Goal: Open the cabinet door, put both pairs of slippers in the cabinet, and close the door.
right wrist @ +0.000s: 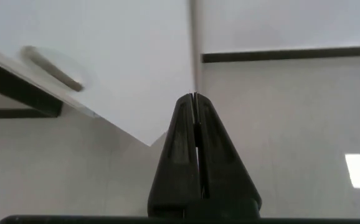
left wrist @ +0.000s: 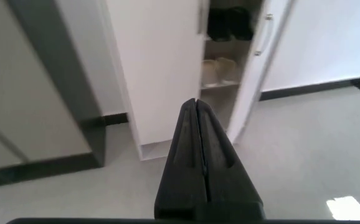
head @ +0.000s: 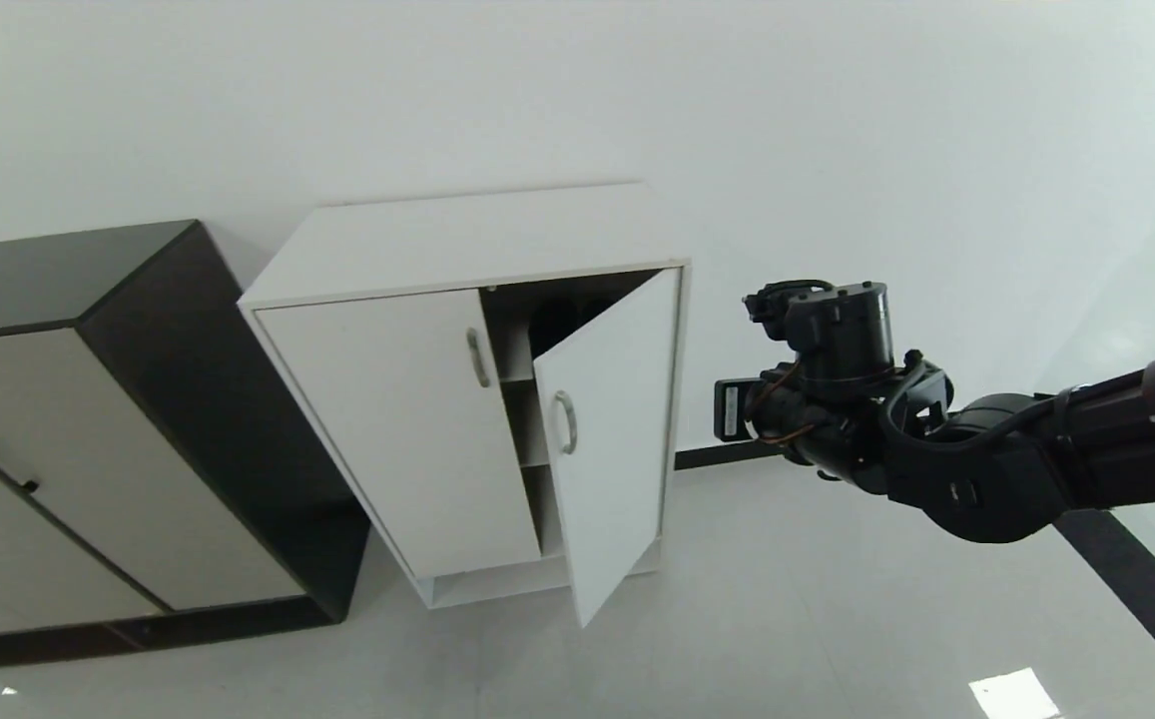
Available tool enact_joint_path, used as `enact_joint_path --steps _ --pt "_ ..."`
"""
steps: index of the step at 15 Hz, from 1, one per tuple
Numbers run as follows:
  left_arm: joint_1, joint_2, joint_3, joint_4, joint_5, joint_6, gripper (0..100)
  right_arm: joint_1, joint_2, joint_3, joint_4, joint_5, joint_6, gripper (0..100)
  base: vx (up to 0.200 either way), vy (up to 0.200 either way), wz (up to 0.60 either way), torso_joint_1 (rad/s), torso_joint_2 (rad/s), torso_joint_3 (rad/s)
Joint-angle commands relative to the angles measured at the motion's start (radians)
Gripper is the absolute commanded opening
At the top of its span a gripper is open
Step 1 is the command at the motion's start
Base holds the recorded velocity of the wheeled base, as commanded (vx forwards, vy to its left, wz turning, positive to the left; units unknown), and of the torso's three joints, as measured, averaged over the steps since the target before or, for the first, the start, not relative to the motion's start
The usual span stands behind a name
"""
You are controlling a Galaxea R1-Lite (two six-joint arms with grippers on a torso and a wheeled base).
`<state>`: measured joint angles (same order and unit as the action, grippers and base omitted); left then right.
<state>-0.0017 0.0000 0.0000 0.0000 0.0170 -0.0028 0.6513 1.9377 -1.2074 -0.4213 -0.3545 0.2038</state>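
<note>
Jaws on your left gripper [left wrist: 196,104] are pressed flat together with nothing between them, and those of your right gripper [right wrist: 195,98] are likewise closed on nothing.

You have the white cabinet [head: 477,235] standing against the wall [head: 577,90], on the grey floor [head: 787,619]. Its left door [head: 397,429] lies shut and flush. Its right door [head: 612,439] hangs part-open, hinged at the cabinet's right side, with its free edge swung out toward you. That leaves a wedge-shaped gap through which you can see the shelves. Each door carries a curved metal handle near the middle seam; the right door's handle [head: 567,421] is upright on its outer face.

Both pairs are inside. In the left wrist view, you can see the dark pair of slippers [left wrist: 230,22] sitting on an upper shelf. The pale pair of slippers [left wrist: 220,70] sits on the shelf just below it, side by side behind the open gap.

Your right arm [head: 936,439] is held up to the right of the cabinet, about level with the right door's middle and clear of it. The right wrist view looks at that door's outer face and handle beyond the closed fingers.

To the left of the white cabinet, just beside it, stands a dark cabinet [head: 188,399] with pale door fronts. A black baseboard [head: 727,456] runs along the foot of the wall, and a bright patch of light [head: 1011,692] lies on the floor near you.
</note>
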Motion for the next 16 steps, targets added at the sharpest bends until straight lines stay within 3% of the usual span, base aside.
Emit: enact_joint_path --steps 1,7,11,16 --pt "0.0 0.0 0.0 -0.002 0.0 0.0 0 0.001 0.001 0.0 -0.001 -0.001 0.0 0 0.0 0.0 0.6 0.012 0.0 0.002" --pt "0.0 0.0 0.0 -0.002 0.0 0.0 0 -0.024 -0.019 0.071 -0.113 0.022 -0.053 0 0.0 0.0 0.0 0.0 0.0 0.0" --pt "0.0 0.0 0.0 -0.002 0.0 0.0 0 -0.033 -0.017 0.227 -0.306 0.169 -0.115 0 0.0 0.0 0.0 0.0 0.0 0.0" --pt "0.0 0.0 0.0 -0.002 -0.002 0.0 0 -0.07 -0.029 0.379 -0.45 0.393 -0.129 0 0.0 0.0 0.0 0.0 0.0 0.0"
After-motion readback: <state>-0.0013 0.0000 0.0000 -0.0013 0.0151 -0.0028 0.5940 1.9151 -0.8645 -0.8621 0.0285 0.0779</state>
